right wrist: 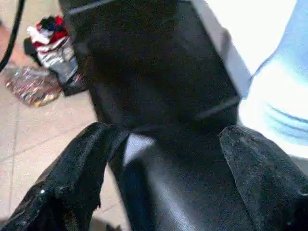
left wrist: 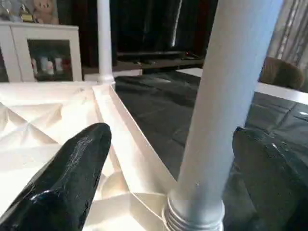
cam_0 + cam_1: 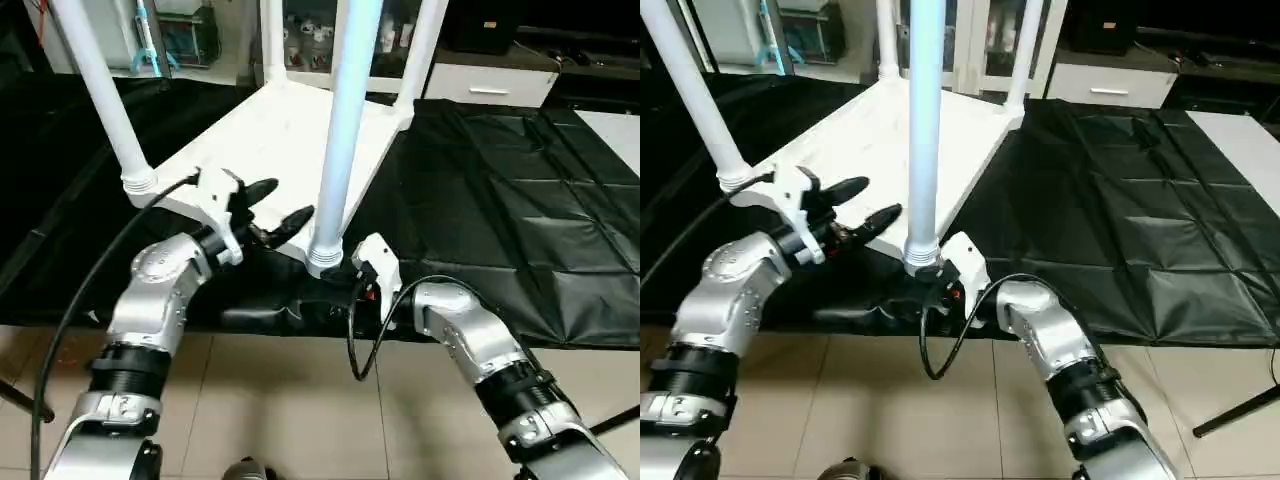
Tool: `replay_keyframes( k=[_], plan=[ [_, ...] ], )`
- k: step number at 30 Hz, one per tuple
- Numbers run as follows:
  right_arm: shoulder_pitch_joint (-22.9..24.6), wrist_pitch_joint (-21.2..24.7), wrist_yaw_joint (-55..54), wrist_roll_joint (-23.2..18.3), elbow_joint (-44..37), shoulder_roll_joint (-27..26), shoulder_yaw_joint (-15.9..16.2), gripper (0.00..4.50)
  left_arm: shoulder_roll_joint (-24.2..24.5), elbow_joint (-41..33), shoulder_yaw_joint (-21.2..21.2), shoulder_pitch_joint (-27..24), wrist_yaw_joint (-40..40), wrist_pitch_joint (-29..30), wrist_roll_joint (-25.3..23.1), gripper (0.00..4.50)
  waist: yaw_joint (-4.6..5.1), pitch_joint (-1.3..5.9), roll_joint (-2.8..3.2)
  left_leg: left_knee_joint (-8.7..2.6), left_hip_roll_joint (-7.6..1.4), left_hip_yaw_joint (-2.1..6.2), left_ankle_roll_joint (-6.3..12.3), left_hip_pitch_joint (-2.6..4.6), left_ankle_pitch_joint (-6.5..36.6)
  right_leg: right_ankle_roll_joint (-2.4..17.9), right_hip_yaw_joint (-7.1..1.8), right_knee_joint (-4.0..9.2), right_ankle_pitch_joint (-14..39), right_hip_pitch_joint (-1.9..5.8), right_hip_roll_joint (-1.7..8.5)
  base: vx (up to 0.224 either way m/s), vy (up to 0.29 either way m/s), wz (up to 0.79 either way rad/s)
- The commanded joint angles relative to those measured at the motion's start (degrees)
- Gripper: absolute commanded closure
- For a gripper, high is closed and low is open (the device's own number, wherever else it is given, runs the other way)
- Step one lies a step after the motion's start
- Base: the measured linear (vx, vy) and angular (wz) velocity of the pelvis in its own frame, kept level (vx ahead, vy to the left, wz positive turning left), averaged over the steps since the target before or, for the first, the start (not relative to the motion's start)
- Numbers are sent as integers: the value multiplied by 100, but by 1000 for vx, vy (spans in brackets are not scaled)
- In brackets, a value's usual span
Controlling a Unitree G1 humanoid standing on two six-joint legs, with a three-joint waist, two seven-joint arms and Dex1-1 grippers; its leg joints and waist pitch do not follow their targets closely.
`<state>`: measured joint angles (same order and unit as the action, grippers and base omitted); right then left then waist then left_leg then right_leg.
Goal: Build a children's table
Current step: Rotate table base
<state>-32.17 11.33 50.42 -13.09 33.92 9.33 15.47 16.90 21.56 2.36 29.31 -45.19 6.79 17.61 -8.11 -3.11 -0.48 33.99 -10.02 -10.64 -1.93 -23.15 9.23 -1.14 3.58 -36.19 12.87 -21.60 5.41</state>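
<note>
The children's table lies upside down on a black sheet, its white top (image 3: 270, 130) showing the ribbed underside. Several white legs stand upright in the corner sockets; the near leg (image 3: 340, 130) rises at the front corner and another leg (image 3: 100, 90) at the left corner. My left gripper (image 3: 280, 205) is open just left of the near leg's base. In the left wrist view its black fingers (image 2: 72, 178) stand apart with that leg (image 2: 221, 110) ahead between them, untouched. My right gripper (image 3: 352, 282) is open low under the front corner, facing the black sheet (image 1: 159, 86).
The black sheet (image 3: 510, 190) spreads wide to the right of the table top. White cabinets (image 3: 490, 80) stand at the back. Tiled floor (image 3: 280, 410) lies below the front edge, with a small heap of clutter (image 1: 43, 57) on it. Black cables (image 3: 70, 310) hang from both wrists.
</note>
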Motion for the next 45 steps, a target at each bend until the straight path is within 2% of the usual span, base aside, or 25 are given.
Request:
replay_keyframes(
  k=[1, 2, 5, 6, 9, 15, 17, 19, 20, 22, 24, 25, 28, 30, 34, 36, 37, 38, 39, 40, 41, 42, 43, 44, 45],
  plan=[
    [-142, -239, -187, 64, 227, 9, -178, 61, 43, -228, -29, -52, -72, 221, 64, 4, 21, 424, 16, -454, -353, 122, -150, 218, 1165, 1451, -223, 300, -210, 138, 396, 0, 0, 0],
    [-245, -423, -546, 202, 538, -13, -254, 61, 134, -435, -99, -190, -206, 427, 126, 4, 10, 423, 80, -451, -346, 120, -175, 235, 1202, 1430, -227, 304, -191, 130, 374, 0, 0, 0],
    [-406, -635, -1248, 352, 1069, -23, -479, 61, 378, -967, -351, -562, -597, 803, 232, 4, 48, 399, 73, -501, -350, 121, -340, 230, 1453, 1404, -229, 325, 22, 115, 363, 0, 0, 0],
    [-435, -714, -1493, 364, 1211, 11, -610, 61, 506, -1233, -499, -771, -770, 911, 244, 4, 37, 394, 103, -510, -347, 112, -423, 261, 1623, 1394, -233, 343, 231, 90, 359, 0, 0, 0],
    [-401, -858, -1918, 348, 1325, 165, -891, 61, 638, -1606, -681, -1106, -874, 998, 201, 4, 22, 381, 104, -529, -356, 104, -576, 301, 1929, 1287, -252, 377, 503, 60, 351, 0, 0, 0],
    [-177, -1047, -2272, 295, 1226, 455, -1246, 61, 552, -1824, -711, -1269, -690, 997, 155, 4, 54, 391, 54, -520, -330, 96, -501, 227, 1724, 1134, -268, 376, 344, 121, 342, 0, 0, 0],
    [150, -1087, -2328, 156, 878, 723, -1576, 61, 331, -1887, -637, -1300, -294, 881, 40, 4, 35, 411, 65, -469, -316, 78, -361, 220, 1435, 1142, -279, 362, 3, 151, 323, 0, 0, 0],
    [455, -931, -2098, 39, 357, 820, -1660, 61, 141, -1803, -558, -1296, 164, 703, -173, 4, 23, 395, 106, -470, -328, 77, -318, 221, 1453, 1064, -290, 390, -84, 153, 296, 0, 0, 0],
    [639, -836, -1922, -38, 30, 857, -1679, 61, 38, -1774, -518, -1305, 479, 611, -306, 4, 41, 427, 44, -453, -312, 101, -222, 191, 1319, 1050, -272, 357, -245, 193, 313, 0, 0, 0],
    [1441, -401, -1450, -237, -1479, 961, -1487, 61, -292, -1688, -329, -1404, 1401, 367, -624, 4, 51, 409, 75, -433, -340, 112, -80, 186, 1325, 907, -295, 377, -396, 182, 292, 0, 0, 0],
    [1784, -222, -1451, -329, -2099, 991, -1386, 61, -417, -1680, -248, -1486, 1748, 306, -699, 4, 37, 423, 25, -427, -340, 145, 79, 159, 1189, 820, -288, 382, -589, 230, 310, 0, 0, 0],
    [2039, -141, -1556, -321, -2522, 998, -1322, 61, -539, -1659, -177, -1558, 2034, 223, -763, 4, 85, 412, 2, -441, -323, 147, 135, 132, 1151, 854, -282, 395, -440, 222, 299, 0, 0, 0],
    [2397, -86, -2218, -156, -3031, 832, -1349, 61, -823, -1564, 34, -1618, 2676, 330, -792, 4, 157, 365, -3, -459, -340, 112, 35, 196, 1554, 962, -307, 490, 430, 124, 293, 0, 0, 0],
    [2478, -85, -2394, -124, -3135, 799, -1356, 61, -900, -1549, 87, -1630, 2832, 369, -804, 4, 176, 342, 14, -488, -340, 121, -106, 223, 1924, 859, -316, 561, 1183, 73, 296, 0, 0, 0],
    [2430, 2, -3459, 336, -3338, 321, -1640, 61, -1057, -1263, -45, -1362, 3551, -45, -1432, 4, 219, 323, 34, -530, -350, 153, -363, 247, 2133, 664, -318, 577, 1310, 4, 214, 0, 0, 0],
    [2381, 200, -3731, 414, -3509, 184, -1734, 61, -1181, -1249, -102, -1206, 3841, -88, -1602, 4, 256, 346, 104, -604, -488, 313, -840, 361, 2510, 634, -226, 501, 764, 13, 49, 0, 0, 0],
    [2366, 240, -3771, 419, -3556, 189, -1726, 61, -1211, -1304, -124, -1193, 3874, -63, -1605, 4, 279, 350, 128, -637, -554, 369, -902, 388, 2602, 673, -189, 471, 564, 15, 7, 0, 0, 0],
    [2361, 258, -3797, 415, -3583, 199, -1712, 61, -1226, -1341, -133, -1195, 3879, -40, -1598, 4, 341, 351, 214, -802, -836, 570, -945, 436, 2785, 758, -82, 320, 245, 0, -54, 0, 0, 0],
    [2356, 292, -3789, 392, -3610, 220, -1683, 61, -1227, -1366, -142, -1202, 3908, -41, -1615, 4, 377, 355, 259, -907, -993, 670, -911, 441, 2796, 774, -25, 199, 106, -11, -65, 0, 0, 0],
    [2353, 328, -3771, 360, -3645, 255, -1640, 61, -1236, -1406, -148, -1218, 3965, -22, -1637, 4, 452, 374, 279, -982, -1154, 733, -634, 441, 2683, 790, 37, 18, -73, -45, -54, 8, -85, 2],
    [2357, 359, -3762, 351, -3678, 290, -1603, 61, -1239, -1437, -150, -1234, 4019, -9, -1660, 4, 470, 381, 271, -990, -1182, 740, -451, 434, 2575, 820, 49, -18, -106, -51, -31, 0, -142, -5],
    [2363, 393, -3741, 357, -3709, 335, -1565, 61, -1234, -1467, -159, -1250, 4053, -38, -1689, 4, 505, 393, 210, -985, -1169, 718, -77, 404, 2372, 983, 50, -36, -139, -47, 20, 0, -142, -5],
    [2376, 404, -3700, 350, -3736, 360, -1544, 61, -1241, -1509, -149, -1269, 4054, -35, -1673, 4, 511, 398, 127, -937, -1100, 636, 317, 393, 2272, 1411, 29, 24, -307, -68, 90, -4, -204, 1],
    [2400, 429, -3681, 384, -3775, 336, -1551, 61, -1317, -1524, -76, -1283, 4054, -1, -1567, 4, 531, 402, 5, -678, -750, 351, 776, 313, 2260, 2184, 4, 255, -513, -61, 158, 1, -217, 8],
    [2445, 465, -3680, 439, -3817, 317, -1572, 61, -1322, -1585, -87, -1304, 4028, -22, -1593, 4, 403, 437, -236, 514, 284, -127, 1024, -17, 1755, 2619, -163, 798, -69, 231, 350, 1, -217, 8]
  ],
)
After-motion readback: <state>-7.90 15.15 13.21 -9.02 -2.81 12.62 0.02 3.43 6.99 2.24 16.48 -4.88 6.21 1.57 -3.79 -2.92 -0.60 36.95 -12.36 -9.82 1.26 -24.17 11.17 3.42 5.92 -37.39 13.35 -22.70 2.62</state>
